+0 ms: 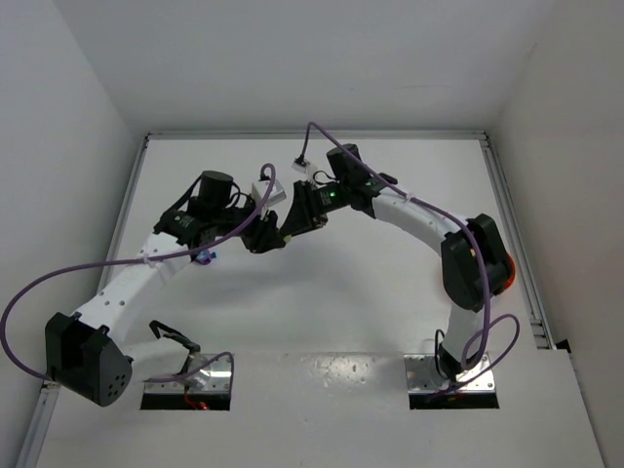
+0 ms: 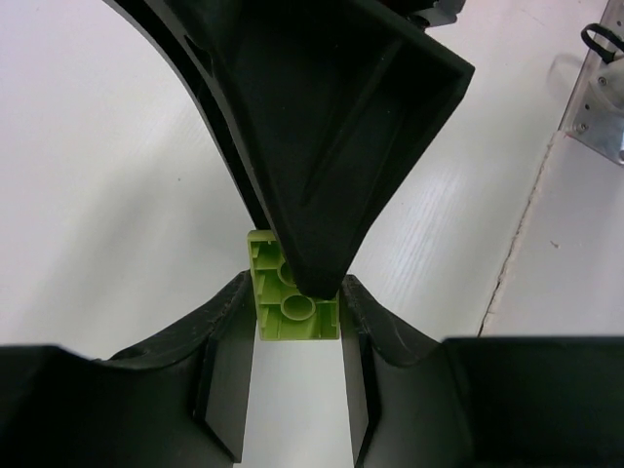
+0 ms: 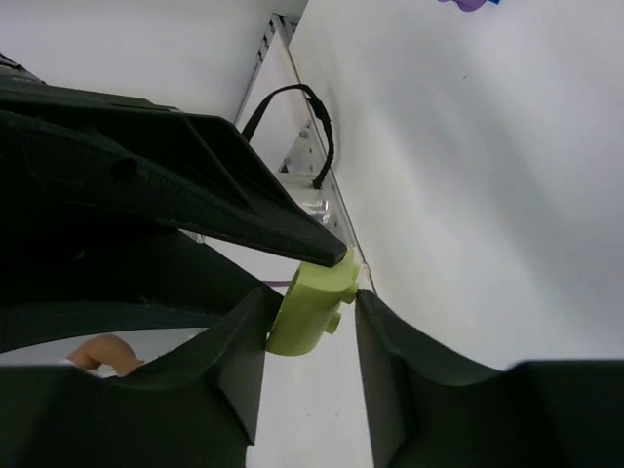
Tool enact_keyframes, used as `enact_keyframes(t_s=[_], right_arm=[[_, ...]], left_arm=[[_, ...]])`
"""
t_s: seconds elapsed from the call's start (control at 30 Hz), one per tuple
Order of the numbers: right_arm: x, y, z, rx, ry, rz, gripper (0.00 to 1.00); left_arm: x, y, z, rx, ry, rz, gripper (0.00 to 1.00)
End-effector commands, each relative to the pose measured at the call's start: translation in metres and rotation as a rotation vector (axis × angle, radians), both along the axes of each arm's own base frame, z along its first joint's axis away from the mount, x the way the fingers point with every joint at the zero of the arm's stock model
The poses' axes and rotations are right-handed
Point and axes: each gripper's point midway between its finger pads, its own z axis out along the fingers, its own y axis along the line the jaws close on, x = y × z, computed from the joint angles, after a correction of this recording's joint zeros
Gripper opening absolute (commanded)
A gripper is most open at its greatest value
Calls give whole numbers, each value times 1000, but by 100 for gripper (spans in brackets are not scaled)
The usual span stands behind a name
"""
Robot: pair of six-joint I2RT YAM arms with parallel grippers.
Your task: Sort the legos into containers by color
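While the left gripper (image 2: 295, 288) clamps the yellow-green lego (image 2: 276, 320), the right gripper (image 3: 312, 297) straddles it crosswise, its grip unclear.

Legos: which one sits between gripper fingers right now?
The yellow-green brick, between the fingers of the left gripper. The purple lego lies apart on the table, ungripped.
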Motion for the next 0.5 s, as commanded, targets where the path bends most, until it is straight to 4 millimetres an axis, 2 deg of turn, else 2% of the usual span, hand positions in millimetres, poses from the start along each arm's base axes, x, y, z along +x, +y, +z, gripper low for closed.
enact_keyframes(t_s=[0.0,0.13,0.2,0.27,0.33,0.47], right_arm=[[-2,7,1,11,-1,1,39],[-1,9,4,28,-14,10,23],[-1,9,4,28,-14,10,12],[0,3,2,17,-27,0,5],[4,-4,4,-2,-62,-17,4],[30,-42,9,-99,-240,-81,1]], left_arm=[[0,-4,15,-27,-62,-9,29],[0,-4,15,-27,-62,-9,29],[0,-2,11,-18,-56,-1,33],[0,-1,13,-16,-66,7,48],[1,0,12,-11,-68,14,65],[4,4,15,6,-79,41,84]])
